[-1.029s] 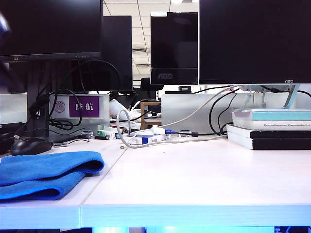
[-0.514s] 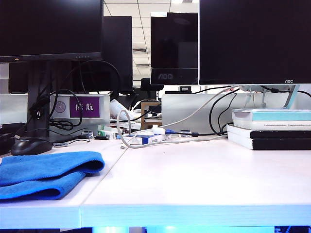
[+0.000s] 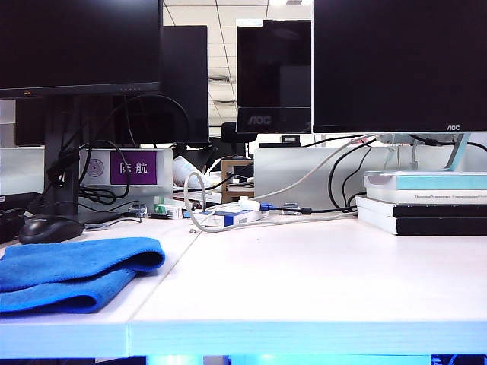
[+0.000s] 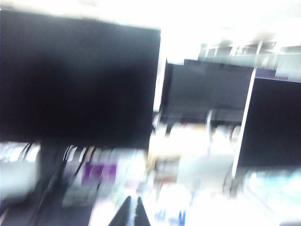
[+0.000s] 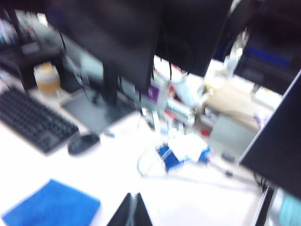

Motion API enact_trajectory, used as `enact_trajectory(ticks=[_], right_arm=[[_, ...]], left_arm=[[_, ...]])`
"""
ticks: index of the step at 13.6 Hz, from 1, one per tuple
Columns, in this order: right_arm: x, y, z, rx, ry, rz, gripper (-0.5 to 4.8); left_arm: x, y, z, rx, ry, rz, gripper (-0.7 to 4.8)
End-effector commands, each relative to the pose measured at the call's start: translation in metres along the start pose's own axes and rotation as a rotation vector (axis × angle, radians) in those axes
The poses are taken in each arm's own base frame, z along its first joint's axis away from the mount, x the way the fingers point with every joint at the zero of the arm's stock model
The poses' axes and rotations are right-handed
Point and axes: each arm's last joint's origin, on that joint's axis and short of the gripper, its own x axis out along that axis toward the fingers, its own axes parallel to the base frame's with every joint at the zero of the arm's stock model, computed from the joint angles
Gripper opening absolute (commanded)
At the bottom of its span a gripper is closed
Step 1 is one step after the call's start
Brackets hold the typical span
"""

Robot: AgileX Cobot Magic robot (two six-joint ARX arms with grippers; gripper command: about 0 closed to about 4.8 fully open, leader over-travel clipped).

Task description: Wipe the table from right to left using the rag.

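Blue and fuzzy, the rag [image 3: 72,272] lies folded on the near left part of the table [image 3: 304,289], a rounded fold turned toward the thin seam between the two white panels; nothing touches it. Just behind the rag sits a black mouse [image 3: 50,228], and farther back stands a dark monitor [image 3: 80,46] on its post, with a purple label plate [image 3: 134,167] beside the post. A loose white cable [image 3: 228,217] and small boxes lie at the far middle of the table. At the far right a stack of books [image 3: 422,201] rests under another large dark monitor [image 3: 399,65]. Neither arm shows in the exterior view. In the blurred left wrist view the left gripper [image 4: 132,212] appears only as two dark tips at the frame's edge, its fingers [image 4: 125,213] pressed together with nothing between them, raised and facing the monitors rather than the table top. The right wrist view, also blurred, shows the right gripper [image 5: 131,210] above the table, its fingers [image 5: 124,212] likewise pressed together and holding nothing; this view takes in the rag [image 5: 51,207] on the white surface, the mouse [image 5: 83,143], a black keyboard [image 5: 33,120] farther over, and the tangle of cable [image 5: 155,162] near the monitor stand. Both grippers are clear of the rag.
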Motion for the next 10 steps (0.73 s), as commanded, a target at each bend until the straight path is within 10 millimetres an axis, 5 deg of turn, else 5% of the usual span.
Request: enact_trajectory(ticks=[1, 5, 10], right_arm=[[0.01, 0.006, -0.025, -0.002, 0.002, 0.039, -0.05], [0.01, 0.012, -0.102, 0.039, -0.116, 0.079, -0.05], [0.014, 0.014, -0.235, 0.11, -0.032, -0.09, -0.05]], left_arm=[[-0.027, -0.006, -0.011, 0.028, 0.07, 0.025, -0.05], [-0.029, -0.004, -0.032, 0.005, 0.153, 0.062, -0.05], [-0.001, 0.014, -0.096, -0.035, 0.282, 0.099, -0.05]])
